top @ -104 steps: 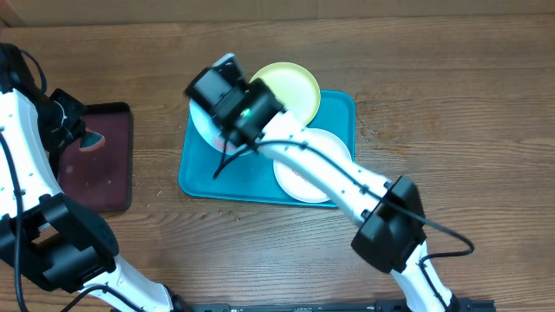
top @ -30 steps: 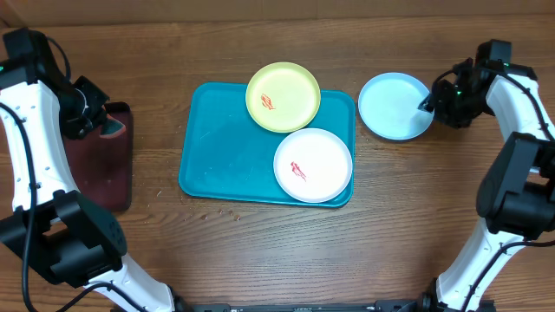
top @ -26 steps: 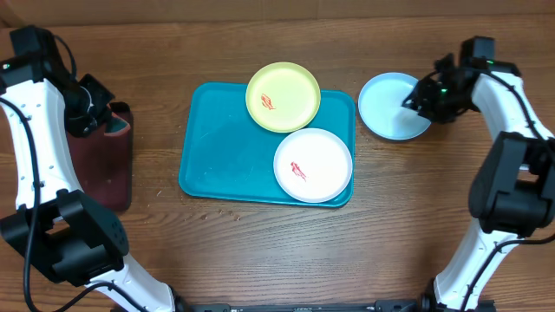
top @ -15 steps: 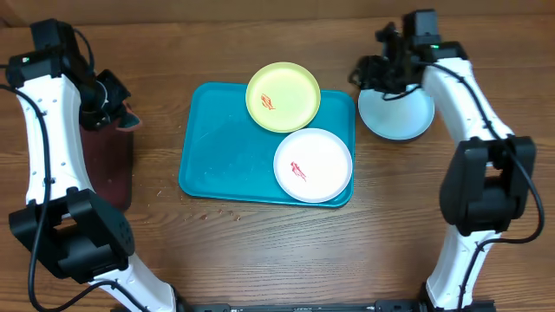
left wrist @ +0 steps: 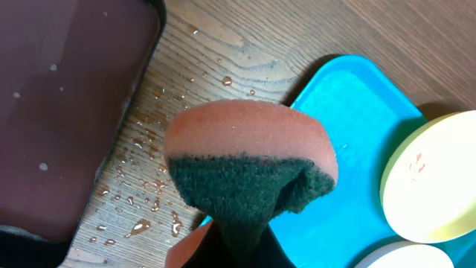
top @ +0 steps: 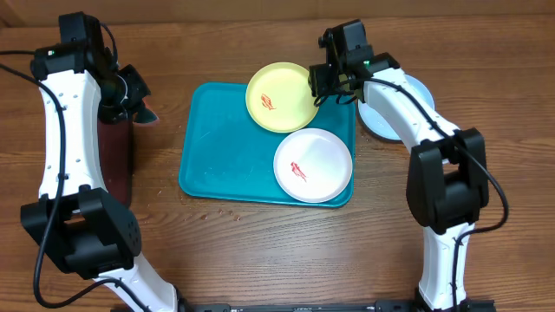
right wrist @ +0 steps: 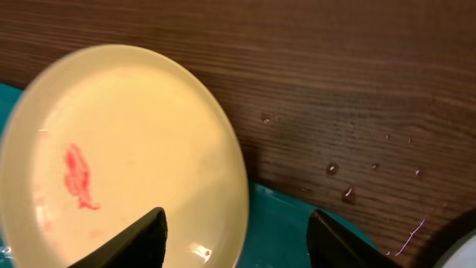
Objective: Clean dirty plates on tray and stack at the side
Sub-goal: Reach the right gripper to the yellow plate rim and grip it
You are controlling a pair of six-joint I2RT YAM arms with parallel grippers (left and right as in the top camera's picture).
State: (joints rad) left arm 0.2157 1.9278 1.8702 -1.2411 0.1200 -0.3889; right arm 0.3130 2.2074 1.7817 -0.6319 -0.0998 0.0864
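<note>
- The left gripper (top: 133,92) is clamping a sponge (left wrist: 249,167), its jaws closed on the dark green scouring side while the orange side is facing down.
- The sponge is hanging over the wooden table (top: 260,251), between the dark maroon tray (left wrist: 67,97) and the left edge of the teal tray (top: 217,165).
- Water droplets (left wrist: 145,216) are lying on the wood just beside the maroon tray.
- The yellow-green plate (top: 277,95) is sitting at the far edge of the teal tray, overhanging its rim, and is showing a red smear (right wrist: 78,179).
- The white plate (top: 313,165) is lying at the near right corner of the tray, just beside the yellow-green one, with a red smear (top: 298,170) near its middle.
- The pale blue plate (top: 376,120) is resting on the table to the right of the tray, partly hidden under the right arm.
- The right gripper (right wrist: 238,246) is hovering at the right rim of the yellow-green plate with its fingers (right wrist: 145,238) spread apart, holding nothing.
- Whether those fingers are touching the plate is hard to tell from the wrist view.
</note>
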